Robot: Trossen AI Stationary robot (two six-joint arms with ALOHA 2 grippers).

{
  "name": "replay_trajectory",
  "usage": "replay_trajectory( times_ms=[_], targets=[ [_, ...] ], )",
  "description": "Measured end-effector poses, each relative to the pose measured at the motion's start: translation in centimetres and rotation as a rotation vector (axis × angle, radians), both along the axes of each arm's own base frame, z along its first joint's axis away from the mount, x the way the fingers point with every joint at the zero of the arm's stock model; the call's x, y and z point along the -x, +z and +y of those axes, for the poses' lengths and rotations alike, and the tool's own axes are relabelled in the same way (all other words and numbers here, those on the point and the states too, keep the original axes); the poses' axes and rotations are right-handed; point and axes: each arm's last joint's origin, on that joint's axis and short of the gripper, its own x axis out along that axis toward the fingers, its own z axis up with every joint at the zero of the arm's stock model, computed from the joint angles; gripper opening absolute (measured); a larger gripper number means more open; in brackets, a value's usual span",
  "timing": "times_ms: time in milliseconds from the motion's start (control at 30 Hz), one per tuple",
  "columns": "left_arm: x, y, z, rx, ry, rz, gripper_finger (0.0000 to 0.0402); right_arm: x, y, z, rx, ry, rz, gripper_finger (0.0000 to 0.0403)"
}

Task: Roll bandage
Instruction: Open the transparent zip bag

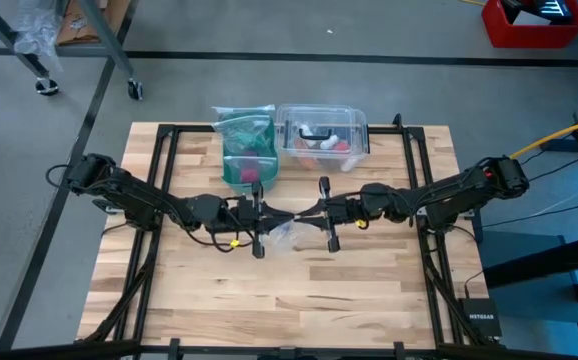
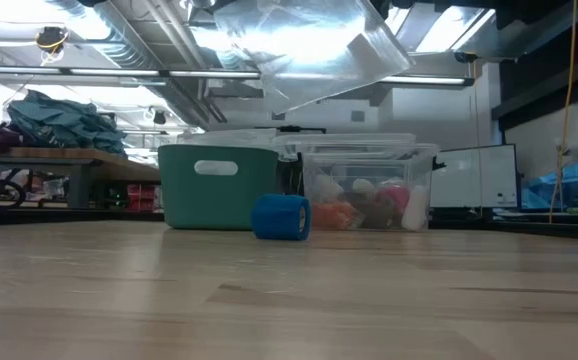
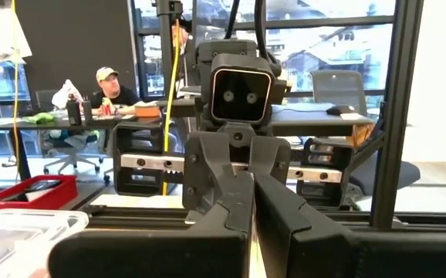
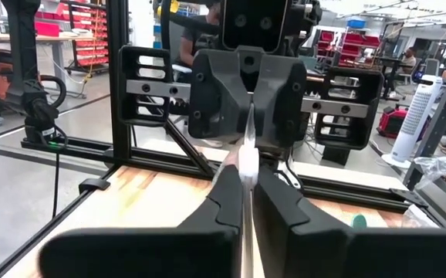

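The bandage [image 2: 281, 217] is a small blue roll standing on its edge on the table, in front of a teal bin [image 2: 217, 186] and a clear plastic box [image 2: 367, 188]. No gripper touches it. High above the table's middle, my left gripper [image 1: 277, 217] and my right gripper [image 1: 305, 214] face each other tip to tip. Both are shut on a clear plastic zip bag [image 2: 309, 50], which is held up between them. In the high view the arms hide the bandage. My left gripper pinches the clear bag's left end [image 4: 247, 116] between its two fingers, which lie level and come from the table's left. The bag is lifted clear of the table. My right gripper pinches the bag's thin right end [image 4: 246, 166] between its two fingers, level, coming from the table's right. The film runs edge-on between the fingers, and the bag hangs clear between the two grippers.
The teal bin [image 1: 247, 150] and the clear box [image 1: 321, 138] with small items stand at the table's far edge. The wooden table top [image 1: 289, 300] lies bare on the near side. A black frame [image 1: 159, 180] runs around the table. A person sits in the room behind.
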Motion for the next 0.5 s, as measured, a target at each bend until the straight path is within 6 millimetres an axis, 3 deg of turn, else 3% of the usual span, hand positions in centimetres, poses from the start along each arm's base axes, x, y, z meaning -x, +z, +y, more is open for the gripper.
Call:
replay_trajectory(
  times_ms=[333, 500],
  targets=[
    [-0.09, -0.41, -0.02, 0.009, -0.004, 0.041, 0.0, 0.01, 0.25, 0.0, -0.004, 0.0, -0.026, 0.0095],
    [-0.1, -0.5, -0.05, 0.021, -0.012, 0.048, 0.0, 0.03, 0.55, -0.01, -0.007, 0.0, -0.057, 0.0111]
  ],
)
